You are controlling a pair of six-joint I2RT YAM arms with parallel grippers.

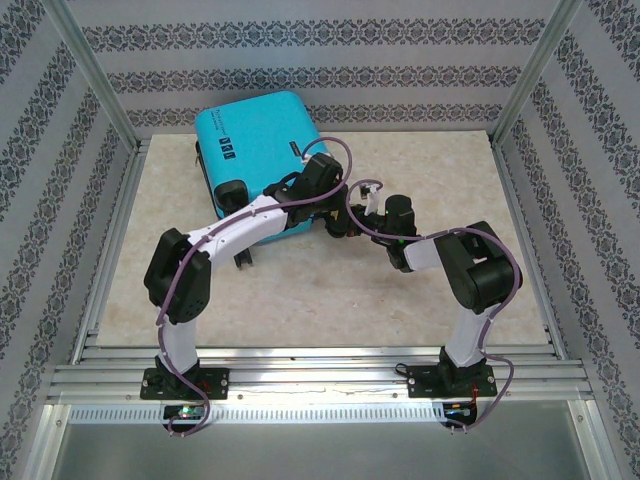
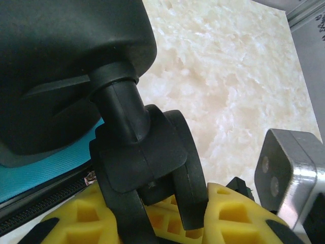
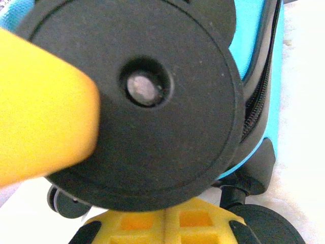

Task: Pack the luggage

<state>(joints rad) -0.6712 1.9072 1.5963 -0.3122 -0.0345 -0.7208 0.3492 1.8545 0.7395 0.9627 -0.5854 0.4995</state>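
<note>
The left hand (image 2: 152,218) grabs a black wheel (image 2: 185,162). Its yellow fingers (image 2: 231,211) sit on both sides of the wheel and touch it. The right hand (image 3: 166,226) is clenched tight with nothing in it. A round wheel face (image 3: 147,101) sits just above it, at 12 o'clock. Both hands meet at the 5 o'clock corner of the luggage (image 1: 260,150). The bright blue luggage lies zipped up at 11 o'clock on the pale desk (image 1: 400,290), by the back wall.
</note>
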